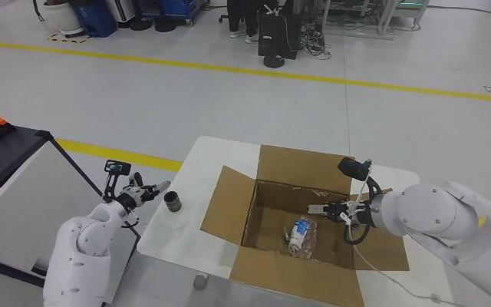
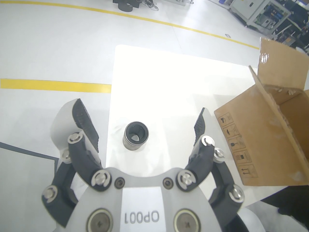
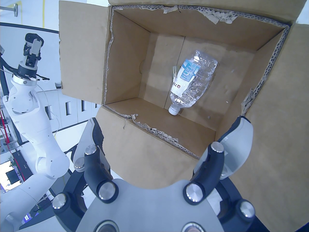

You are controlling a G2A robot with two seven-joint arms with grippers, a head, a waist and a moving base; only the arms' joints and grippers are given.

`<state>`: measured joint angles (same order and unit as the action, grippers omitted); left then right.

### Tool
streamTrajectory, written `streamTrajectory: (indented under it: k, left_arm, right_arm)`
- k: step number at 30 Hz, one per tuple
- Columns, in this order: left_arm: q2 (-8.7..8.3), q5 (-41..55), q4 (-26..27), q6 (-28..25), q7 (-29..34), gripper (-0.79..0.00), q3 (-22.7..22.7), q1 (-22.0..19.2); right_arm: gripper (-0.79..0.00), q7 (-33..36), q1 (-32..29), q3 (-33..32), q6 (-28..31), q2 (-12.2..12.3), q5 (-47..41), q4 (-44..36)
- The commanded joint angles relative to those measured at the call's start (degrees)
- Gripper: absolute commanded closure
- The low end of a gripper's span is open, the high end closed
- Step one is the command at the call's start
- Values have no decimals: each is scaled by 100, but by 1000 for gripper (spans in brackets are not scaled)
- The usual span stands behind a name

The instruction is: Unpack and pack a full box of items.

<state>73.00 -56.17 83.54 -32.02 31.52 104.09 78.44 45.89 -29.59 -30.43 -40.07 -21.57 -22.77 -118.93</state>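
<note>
Top view: bottle [image 1: 301,235] lay on the box [image 1: 295,165] floor, lower centre of frame. Right gripper [image 1: 313,209] hung over the box near it, jaws wide, empty. Left gripper [image 1: 159,186] was likewise wide and empty beside a metal cup [image 1: 173,201], centre left. Risk: the crumpled bottle could slip when pinched.

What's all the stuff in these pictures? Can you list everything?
table: one, white, in the middle of the floor
box: one, brown cardboard, flaps open, on the table
bottle: one, clear with a blue and white label, lying on the box's bottom
tube: one, grey metal, short and hollow, standing on the table beside the box
floor lines: two, yellow, on the floor beyond the table
left gripper: one, black and white, open and empty, near the tube
right gripper: one, black and white, open and empty, over the box
</note>
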Motion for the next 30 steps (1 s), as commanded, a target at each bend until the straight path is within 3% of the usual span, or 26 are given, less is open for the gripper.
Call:
streamTrajectory:
  k: [1, 6, 11, 14, 16, 21, 30]
  left_arm:
    - [-33, -157, -126, -107, -143, -785, 43, 19]
    - [-82, -465, -529, -336, -691, -785, -24, 118]
    - [-109, -604, -898, -368, -850, -785, -187, 40]
    - [-117, -1008, -1050, -252, -1203, -785, -374, -18]
    - [-109, -1588, -1100, 131, -1737, -785, -556, -23]
    - [-72, -2042, -1625, 445, -2674, -785, -968, -169]
    - [-102, -2319, -2215, 305, -3173, -785, -1243, -341]
  right_arm:
    - [-785, 0, 0, 0, 0, 0, 0, 0]
    - [-785, 0, 0, 0, 0, 0, 0, 0]
    - [-785, 0, 0, 0, 0, 0, 0, 0]
    - [-785, 0, 0, 0, 0, 0, 0, 0]
    - [-785, 0, 0, 0, 0, 0, 0, 0]
    - [-785, 0, 0, 0, 0, 0, 0, 0]
    - [-785, 0, 0, 0, 0, 0, 0, 0]
